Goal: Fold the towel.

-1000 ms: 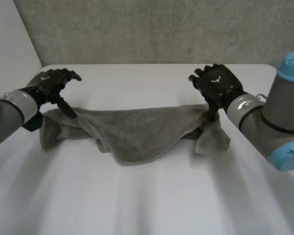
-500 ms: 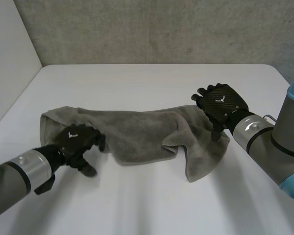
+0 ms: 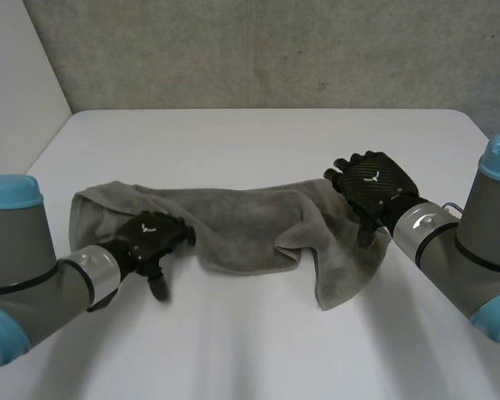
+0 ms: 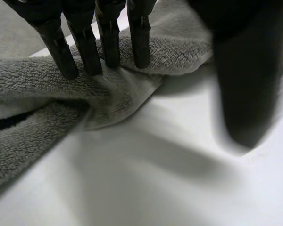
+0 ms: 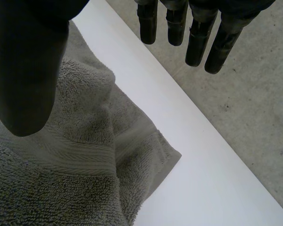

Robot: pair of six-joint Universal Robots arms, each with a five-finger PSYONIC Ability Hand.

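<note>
- Though rumpled, grey terry towel (image 3: 242,223) lengthwise hand to hand across white table (image 3: 258,350).
- On its near left edge: black left hand (image 3: 154,240), fingers (image 4: 85,47) straight, pressing, nothing pinched.
- Over its right end: black right hand (image 3: 373,185), fingers (image 5: 195,44) straight, empty.

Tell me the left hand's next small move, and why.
Probably close the left hand to pinch the towel at its near edge. Its fingers lie straight on that edge, with the thumb apart over bare table, so nothing is gripped yet.
</note>
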